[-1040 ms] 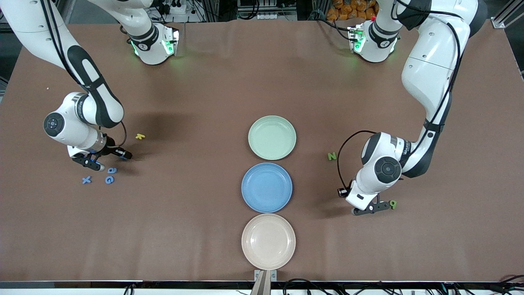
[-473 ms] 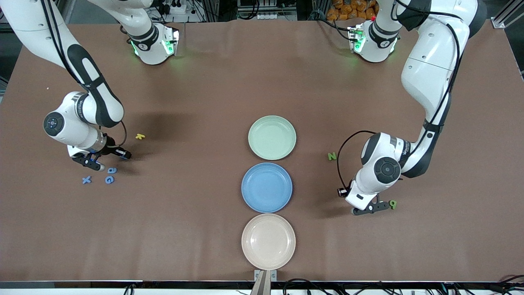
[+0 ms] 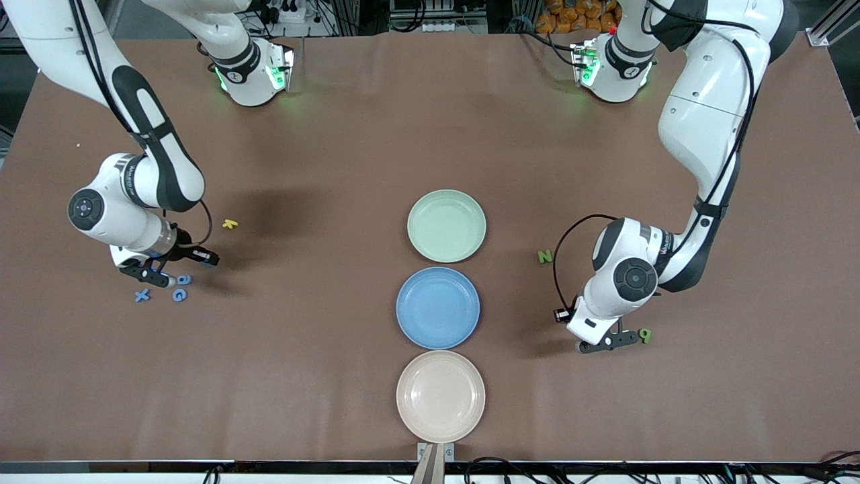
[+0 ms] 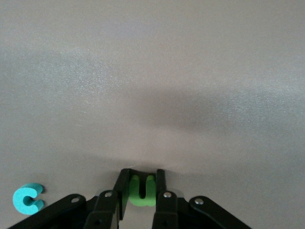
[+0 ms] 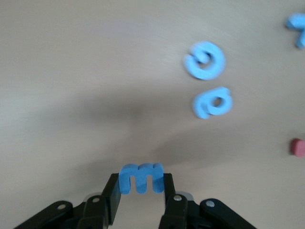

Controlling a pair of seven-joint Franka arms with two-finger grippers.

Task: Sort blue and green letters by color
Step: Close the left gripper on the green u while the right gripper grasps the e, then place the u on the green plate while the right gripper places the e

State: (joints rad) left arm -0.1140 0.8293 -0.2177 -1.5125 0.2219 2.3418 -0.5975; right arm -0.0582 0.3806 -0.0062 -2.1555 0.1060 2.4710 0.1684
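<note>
My left gripper (image 3: 608, 341) (image 4: 142, 179) is low at the table, near the left arm's end, shut on a green letter (image 4: 142, 192) that stands between its fingers. Another green letter (image 3: 645, 334) lies right beside it, and a green N (image 3: 545, 256) lies farther from the front camera. My right gripper (image 3: 156, 273) (image 5: 141, 185) is shut on a blue letter m (image 5: 141, 177), just over the table near the right arm's end. Three blue letters lie beside it: one (image 3: 184, 279) (image 5: 212, 101), one (image 3: 179, 295) (image 5: 205, 59) and an X (image 3: 142, 294).
Three round plates stand in a row mid-table: green (image 3: 446, 202) farthest from the front camera, blue (image 3: 438, 279) in the middle, beige (image 3: 440, 363) nearest. A yellow letter (image 3: 230, 224) lies near the right arm. The right wrist view shows a red piece (image 5: 297, 147), the left wrist view a teal c-shaped letter (image 4: 27, 199).
My left gripper has closed on the green letter. My right gripper closed on the blue m earlier and has lifted it and moved it a short way.
</note>
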